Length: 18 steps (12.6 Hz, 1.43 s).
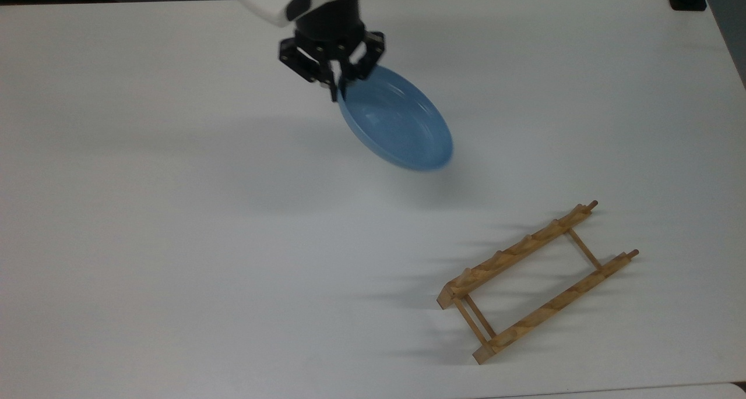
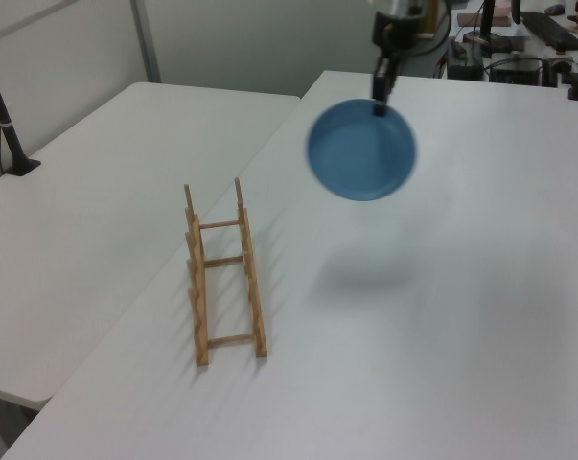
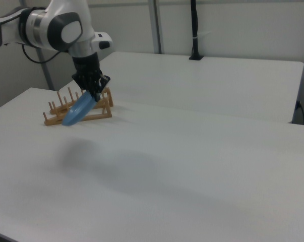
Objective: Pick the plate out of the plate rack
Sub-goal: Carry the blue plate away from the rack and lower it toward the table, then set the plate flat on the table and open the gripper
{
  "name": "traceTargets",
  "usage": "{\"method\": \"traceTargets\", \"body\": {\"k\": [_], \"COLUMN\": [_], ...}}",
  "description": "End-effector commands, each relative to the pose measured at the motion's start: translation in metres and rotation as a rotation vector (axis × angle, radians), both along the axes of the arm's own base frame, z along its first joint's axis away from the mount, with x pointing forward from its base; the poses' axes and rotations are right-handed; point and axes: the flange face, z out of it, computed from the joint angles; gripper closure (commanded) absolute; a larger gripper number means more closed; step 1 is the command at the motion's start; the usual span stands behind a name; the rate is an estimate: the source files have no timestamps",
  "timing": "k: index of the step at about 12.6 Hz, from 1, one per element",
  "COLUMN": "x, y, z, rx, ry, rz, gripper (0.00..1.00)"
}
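Gripper (image 1: 338,91) clamped on the plate (image 1: 396,122) rim, plate tilted in the air over the table (image 1: 175,212), well apart from the plate rack (image 1: 539,282). Arm cut off at top view's upper edge; right view: plate overlaps rack.

The arm (image 3: 56,27) is glossy white with rounded shells, a grey joint cap and what looks like a silver band at the wrist, ending in a black two-finger gripper (image 1: 336,90) with open linkage bars dotted by small pale screws and slim dark fingers (image 1: 333,89).
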Motion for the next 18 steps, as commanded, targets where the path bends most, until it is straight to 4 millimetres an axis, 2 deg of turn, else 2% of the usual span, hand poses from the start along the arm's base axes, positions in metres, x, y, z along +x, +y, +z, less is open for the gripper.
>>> {"method": "traceTargets", "body": {"k": [1,2,3,5,8,10,12,13,14,15,16,17,18], "x": [-0.021,-0.027,-0.031,-0.039,-0.045,-0.044,-0.042,-0.043,-0.044,-0.044,-0.045,-0.045,-0.044], "y": [-0.055,-0.073,-0.090,-0.112,-0.129,-0.133,-0.136,-0.142,-0.148,-0.152,-0.156,-0.158,-0.160], "z": [-0.037,-0.058,-0.069,-0.093,-0.138,-0.163,-0.181,-0.184,-0.183,-0.183,-0.182,-0.182,-0.180], "rx": [0.075,0.098,0.110,0.131,0.103,0.086,0.077,0.079,0.080,0.081,0.081,0.081,0.081], "ry": [0.105,0.125,0.133,0.140,0.085,0.063,0.057,0.062,0.061,0.062,0.063,0.062,0.059], "rz": [0.168,0.216,0.251,0.280,0.268,0.250,0.242,0.230,0.221,0.212,0.202,0.191,0.188], "gripper": [1.00,1.00,1.00,1.00,1.00,1.00,1.00,0.99,0.82,0.54,0.32,0.18,0.14]}}
